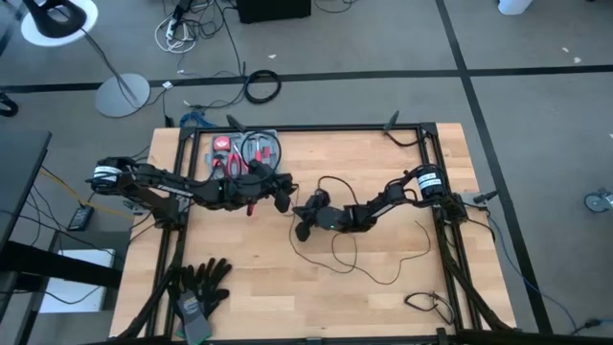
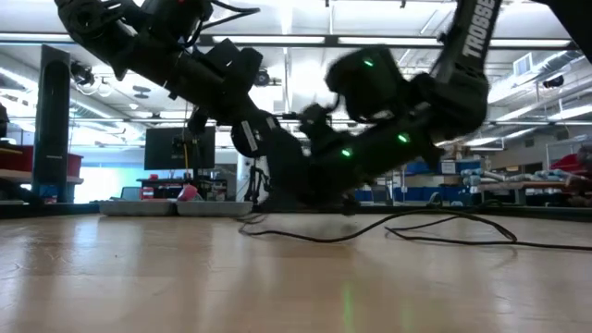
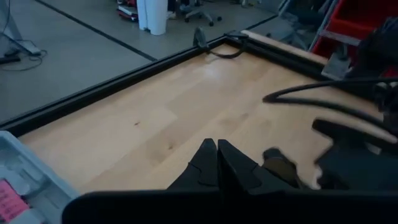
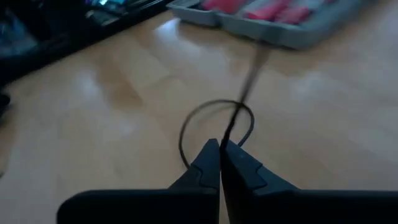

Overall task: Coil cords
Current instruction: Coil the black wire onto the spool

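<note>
The cord (image 1: 393, 281) is a thin black wire lying in loose bends over the table's middle and right; the low view shows it flat on the wood (image 2: 314, 239). My right gripper (image 1: 306, 216) reaches in from the right to the table's middle and is shut on the cord (image 4: 222, 146). Just ahead of its fingers the cord forms a small loop (image 4: 214, 127). My left gripper (image 1: 283, 196) hovers close by on the left, facing the right one. In its wrist view it is shut (image 3: 216, 155) with nothing between the fingers. My right gripper pinches a single strand of the cord (image 4: 227, 138) between its two fingertips, where the small loop crosses itself. The fingers slant down from the table's right. Beyond them the strand (image 4: 252, 68) rises off the wood toward the far side, while the loop lies low over the table.
A grey tray of red-handled tools (image 1: 244, 153) sits at the far left, close behind my left arm. Black gloves (image 1: 196, 287) lie at the near left, and a small cable bundle (image 1: 426, 305) at the near right. A black frame rail (image 1: 316, 127) borders the table.
</note>
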